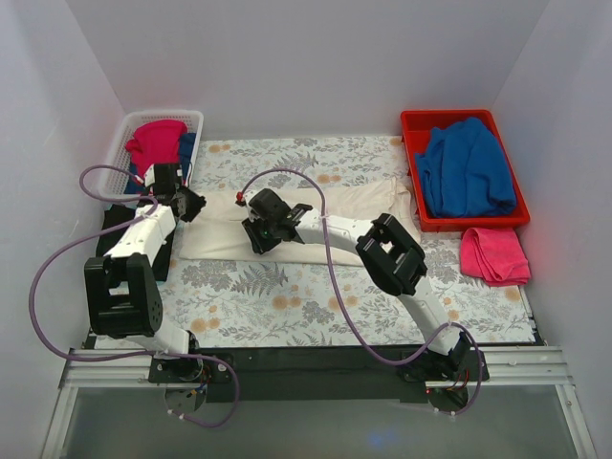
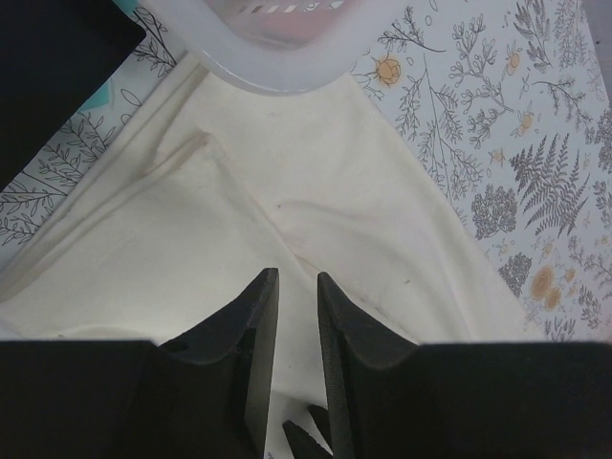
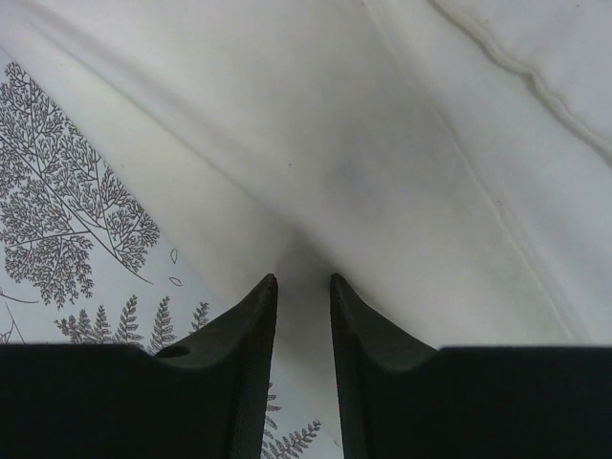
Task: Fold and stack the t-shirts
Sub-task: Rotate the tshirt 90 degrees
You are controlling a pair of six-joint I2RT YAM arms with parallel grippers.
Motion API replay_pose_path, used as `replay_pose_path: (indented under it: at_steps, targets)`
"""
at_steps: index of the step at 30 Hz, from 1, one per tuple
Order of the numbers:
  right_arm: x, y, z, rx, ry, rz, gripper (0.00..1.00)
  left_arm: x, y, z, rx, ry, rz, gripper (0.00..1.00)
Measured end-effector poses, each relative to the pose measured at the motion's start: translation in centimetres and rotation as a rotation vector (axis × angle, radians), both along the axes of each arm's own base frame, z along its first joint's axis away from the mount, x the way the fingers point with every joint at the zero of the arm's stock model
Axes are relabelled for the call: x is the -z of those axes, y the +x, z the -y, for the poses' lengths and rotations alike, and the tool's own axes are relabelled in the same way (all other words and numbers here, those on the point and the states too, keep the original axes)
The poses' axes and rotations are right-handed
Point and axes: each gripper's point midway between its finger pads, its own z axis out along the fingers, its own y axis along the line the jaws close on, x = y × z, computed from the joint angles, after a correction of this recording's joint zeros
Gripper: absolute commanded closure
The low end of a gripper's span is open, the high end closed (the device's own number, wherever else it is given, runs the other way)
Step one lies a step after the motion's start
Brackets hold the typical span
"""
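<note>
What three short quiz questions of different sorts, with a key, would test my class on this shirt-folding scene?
1. True or false: the cream-white shirt lies inside the red bin.
2. Which gripper is nearer the white basket: A) left gripper B) right gripper?
3. What lies on the tablecloth just below the red bin?

Key
1. False; it lies folded into a long band on the tablecloth.
2. A.
3. A pink cloth.

White link arms (image 1: pixel 143 234) with black joints, purple looping cables (image 1: pixel 53 263), black end effectors (image 2: pixel 296 316)
</note>
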Motion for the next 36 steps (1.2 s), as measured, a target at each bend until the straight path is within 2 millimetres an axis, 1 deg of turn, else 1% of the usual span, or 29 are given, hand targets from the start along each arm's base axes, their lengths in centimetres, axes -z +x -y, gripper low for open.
replay_pose_path:
  at_steps: [6,9,12,15,21,24,26,27,29,31,32,33,34,35,36]
  targets:
    - [0.2,-0.4,0.2,-0.007,0.018,0.002,0.67,0.0,0.5,0.3,0.026,-0.002,0.000,0.79]
    - [0.2,-1.7,0.9,-0.018,0.024,0.006,0.67,-0.3,1.4,0.3,0.037,-0.002,0.006,0.79]
    - [0.4,-4.2,1.9,-0.048,0.012,-0.001,0.68,-0.4,2.4,0.5,0.052,-0.004,0.008,0.79]
    - [0.4,-7.6,2.8,-0.097,-0.002,-0.010,0.68,-0.5,3.8,0.7,0.077,-0.009,0.014,0.79]
    - [0.6,-14.5,3.5,-0.205,-0.008,-0.030,0.70,-0.5,6.2,2.0,0.162,-0.043,0.025,0.79]
    - [0.5,-17.1,3.9,-0.234,-0.021,-0.027,0.70,-0.5,6.9,3.0,0.223,-0.059,0.035,0.78]
    - [0.4,-17.8,4.5,-0.221,-0.035,-0.018,0.69,-0.6,7.5,4.0,0.273,-0.064,0.049,0.78]
    - [0.4,-18.0,5.0,-0.208,-0.049,-0.013,0.68,-0.7,7.8,4.8,0.306,-0.062,0.056,0.77]
    - [0.1,-17.9,6.3,-0.167,-0.077,0.009,0.62,-0.8,8.4,7.2,0.386,-0.056,0.068,0.77]
    - [-0.7,-17.3,7.9,-0.118,-0.099,0.044,0.59,-1.2,9.0,10.6,0.484,-0.047,0.087,0.77]
    - [-1.6,-16.8,8.6,-0.085,-0.099,0.068,0.55,-1.2,9.3,12.4,0.534,-0.043,0.098,0.77]
    - [-3.1,-16.1,9.2,-0.045,-0.081,0.103,0.55,-1.3,9.4,14.4,0.585,-0.041,0.107,0.77]
    - [-4.8,-15.5,9.7,-0.012,-0.053,0.141,0.54,-1.3,9.6,16.4,0.636,-0.040,0.116,0.77]
    - [-6.4,-15.0,10.0,0.018,-0.023,0.171,0.52,-1.1,9.6,18.0,0.674,-0.037,0.120,0.77]
    - [-8.4,-14.4,10.6,0.057,0.017,0.209,0.52,-0.9,9.6,20.0,0.722,-0.034,0.127,0.77]
